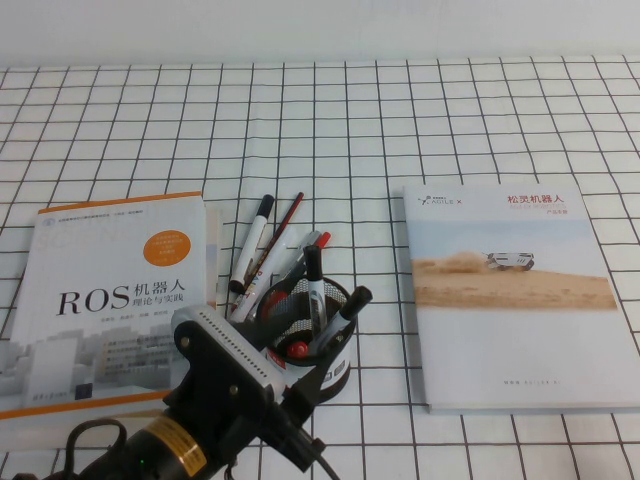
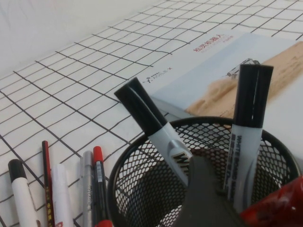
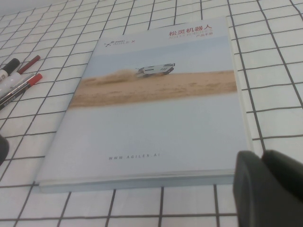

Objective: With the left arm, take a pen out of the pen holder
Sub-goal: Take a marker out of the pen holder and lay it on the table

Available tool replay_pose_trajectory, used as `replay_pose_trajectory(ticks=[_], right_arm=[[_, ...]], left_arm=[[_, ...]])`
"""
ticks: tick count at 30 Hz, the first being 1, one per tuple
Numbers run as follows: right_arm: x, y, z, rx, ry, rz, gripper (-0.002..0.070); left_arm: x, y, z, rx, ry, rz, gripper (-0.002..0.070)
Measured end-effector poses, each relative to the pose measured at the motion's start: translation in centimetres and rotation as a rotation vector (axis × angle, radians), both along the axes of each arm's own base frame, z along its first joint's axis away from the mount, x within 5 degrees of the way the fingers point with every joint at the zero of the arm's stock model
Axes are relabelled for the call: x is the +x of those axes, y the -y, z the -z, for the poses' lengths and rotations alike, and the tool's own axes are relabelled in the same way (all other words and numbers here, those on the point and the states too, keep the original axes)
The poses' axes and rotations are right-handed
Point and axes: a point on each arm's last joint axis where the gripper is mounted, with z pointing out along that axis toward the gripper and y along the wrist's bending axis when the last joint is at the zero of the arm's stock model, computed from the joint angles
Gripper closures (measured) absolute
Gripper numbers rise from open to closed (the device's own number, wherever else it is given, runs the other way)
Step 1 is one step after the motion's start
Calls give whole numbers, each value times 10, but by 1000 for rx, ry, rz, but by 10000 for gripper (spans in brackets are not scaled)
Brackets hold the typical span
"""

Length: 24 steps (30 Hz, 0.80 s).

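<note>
Left gripper point(image 1: 305, 362) hung at the round black mesh pen holder point(image 1: 336, 292), its opening impossible to tell; black-capped pens point(image 2: 152, 119) stood inside. Right gripper point(image 3: 135, 170), closed, hovered over a glossy booklet point(image 3: 156, 123) on the grid-clothed worktop point(image 1: 400, 120).

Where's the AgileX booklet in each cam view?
High: booklet right of the pen holder, where the left end effector reaches in.
Left wrist: booklet beyond the holder's rim.
Right wrist: booklet fills the picture, beyond the right end effector.
Shared landmark: the loose red-capped pen.
</note>
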Motion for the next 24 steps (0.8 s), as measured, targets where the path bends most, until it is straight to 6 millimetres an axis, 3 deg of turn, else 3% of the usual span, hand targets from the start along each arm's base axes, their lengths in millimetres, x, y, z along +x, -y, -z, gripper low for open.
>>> replay_pose_trajectory(ticks=[11, 24], right_arm=[[0, 0, 0, 0, 0, 0, 689], [0, 0, 0, 0, 0, 0, 688]], left_arm=[[0, 0, 0, -7, -2, -3, 463], [1, 0, -6, -67, 34, -10, 514]])
